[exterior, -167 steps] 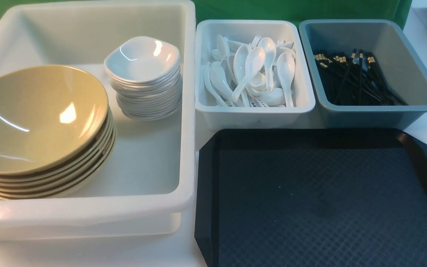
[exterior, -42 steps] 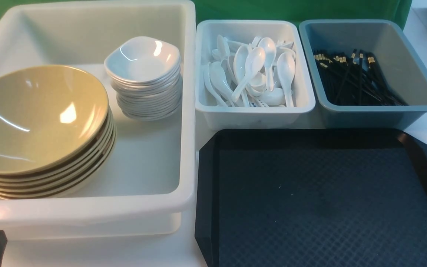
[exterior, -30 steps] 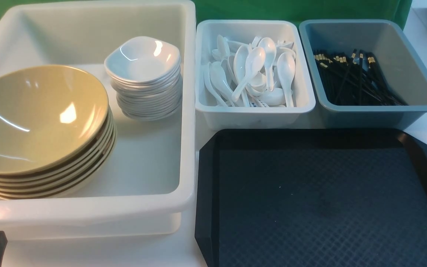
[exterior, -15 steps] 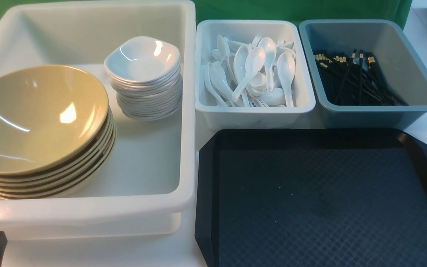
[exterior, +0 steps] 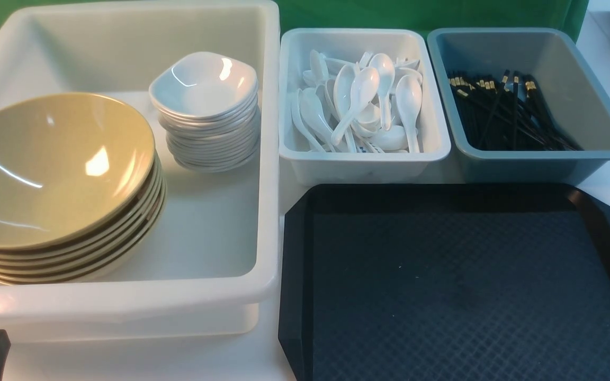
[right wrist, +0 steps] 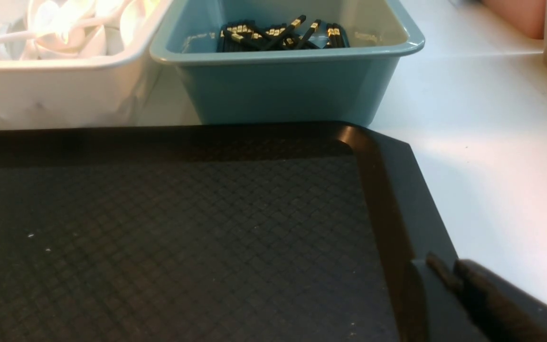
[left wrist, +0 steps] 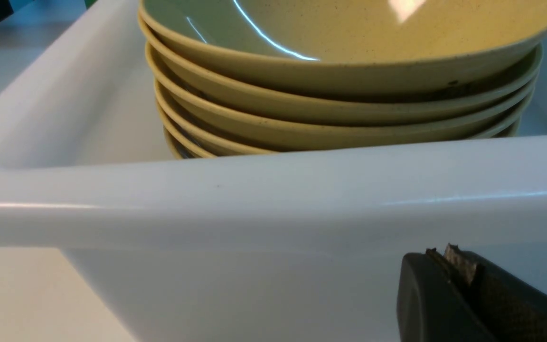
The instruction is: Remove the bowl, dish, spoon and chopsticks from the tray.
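Chopsticks [exterior: 501,114] lie lengthwise in the grey-blue bin [exterior: 591,153], gold ends far; left jaws clenched, right unclear.

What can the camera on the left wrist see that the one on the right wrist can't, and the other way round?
Only the left wrist view shows the stack of olive-yellow bowls inside the big white bin, with the left end effector shut just outside its wall. Only the right wrist view shows the black tray, nothing lying on it, the grey-blue bin of black chopsticks, a white bin of spoons, and the right end effector at the tray's rim. Both share the white tabletop.
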Controlling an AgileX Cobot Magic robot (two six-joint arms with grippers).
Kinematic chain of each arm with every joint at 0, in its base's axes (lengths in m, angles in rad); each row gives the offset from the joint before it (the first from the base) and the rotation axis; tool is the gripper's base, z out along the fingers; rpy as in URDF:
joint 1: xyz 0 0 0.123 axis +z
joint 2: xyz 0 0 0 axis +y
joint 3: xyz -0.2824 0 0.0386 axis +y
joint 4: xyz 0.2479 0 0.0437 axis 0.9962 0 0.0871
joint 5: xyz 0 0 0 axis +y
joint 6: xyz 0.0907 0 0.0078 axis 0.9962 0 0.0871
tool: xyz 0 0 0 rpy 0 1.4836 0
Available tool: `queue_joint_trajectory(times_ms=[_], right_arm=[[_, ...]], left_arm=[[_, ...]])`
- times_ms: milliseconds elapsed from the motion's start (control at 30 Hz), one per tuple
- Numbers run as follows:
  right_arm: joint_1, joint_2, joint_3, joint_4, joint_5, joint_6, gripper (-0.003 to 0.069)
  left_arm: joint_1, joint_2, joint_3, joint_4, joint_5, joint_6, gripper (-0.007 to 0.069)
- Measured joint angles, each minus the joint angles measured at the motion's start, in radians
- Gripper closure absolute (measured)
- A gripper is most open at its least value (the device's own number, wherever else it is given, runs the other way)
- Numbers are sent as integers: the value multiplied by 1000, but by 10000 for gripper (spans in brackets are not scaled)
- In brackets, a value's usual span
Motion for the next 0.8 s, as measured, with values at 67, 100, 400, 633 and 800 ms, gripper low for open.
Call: queue_joint_trajectory(times_ms=[67,100,400,633,800], right_arm=[[0,0,0,0,0,0,554],[0,0,0,0,0,0,554],[0,0,0,0,0,0,547],[0,0,0,0,0,0,540],[0,0,0,0,0,0,532]], left_arm=[[0,0,0,0,0,-1,636],[0,0,0,0,0,-1,636],[0,0,0,0,0,-7,636],[0,0,0,1,0,-8,636],[0,0,0,1,0,-8,636]])
